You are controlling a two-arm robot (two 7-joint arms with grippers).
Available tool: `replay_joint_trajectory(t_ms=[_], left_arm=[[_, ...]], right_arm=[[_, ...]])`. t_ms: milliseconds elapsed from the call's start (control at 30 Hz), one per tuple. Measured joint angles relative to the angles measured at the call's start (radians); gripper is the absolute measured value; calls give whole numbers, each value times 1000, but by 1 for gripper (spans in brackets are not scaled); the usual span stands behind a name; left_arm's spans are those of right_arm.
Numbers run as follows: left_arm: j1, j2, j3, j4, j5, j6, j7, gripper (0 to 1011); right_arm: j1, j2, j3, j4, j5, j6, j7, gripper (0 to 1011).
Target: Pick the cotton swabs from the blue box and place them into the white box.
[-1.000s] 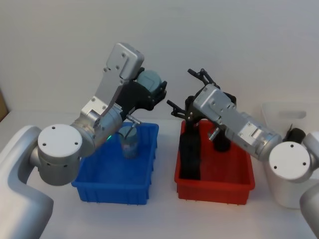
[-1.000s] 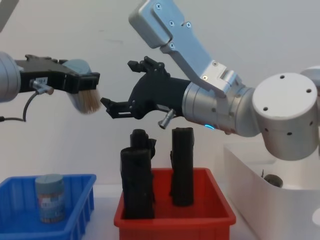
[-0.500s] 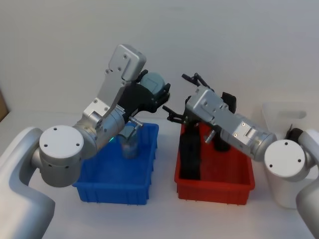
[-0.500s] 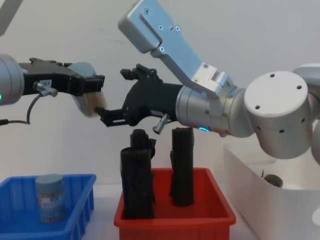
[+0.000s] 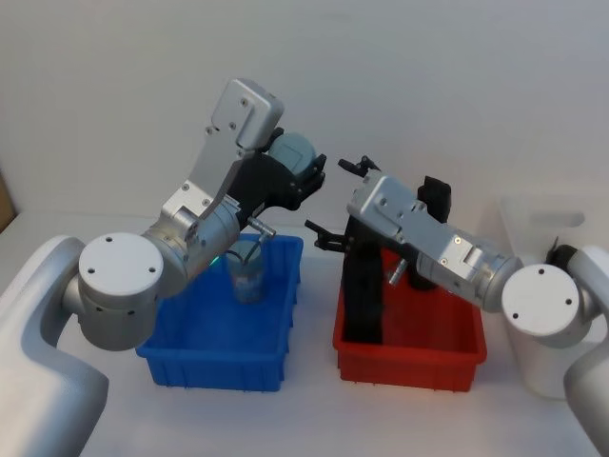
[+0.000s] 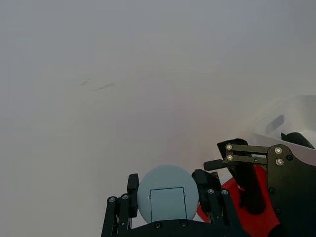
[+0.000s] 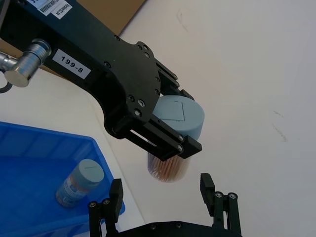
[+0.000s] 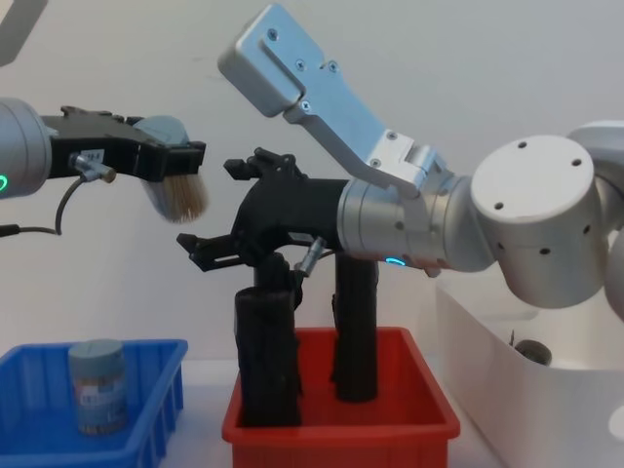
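My left gripper (image 5: 303,177) is shut on one tub of cotton swabs (image 5: 294,156), held high in the air beyond the blue box (image 5: 209,367), its grey-blue lid (image 6: 168,194) facing up. A second cotton swab tub (image 5: 249,272) stands upright inside the blue box (image 8: 156,392). My right gripper (image 5: 335,200) is open and hangs close beside the held tub (image 8: 174,193), its fingers apart just below and to the right of it. The white box (image 5: 542,217) stands at the far right.
A red bin (image 5: 409,364) sits between the blue box and the white box (image 8: 487,341), with tall black rolled bundles (image 8: 265,351) standing in it. The right forearm stretches across above the red bin. A pale wall stands behind the table.
My right gripper has moved left and a little lower, closing in on the held tub. The left gripper has edged slightly right, still holding the tub.
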Motion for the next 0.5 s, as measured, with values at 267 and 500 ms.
replay_joint_trajectory(t_ms=[267, 500], left_arm=[[0, -1, 2, 0, 4, 14, -12, 691], [7, -1, 4, -5, 4, 22, -17, 691]], right_arm=[[4, -2, -4, 5, 3, 8, 3, 1001], [7, -4, -8, 10, 5, 14, 4, 1001]])
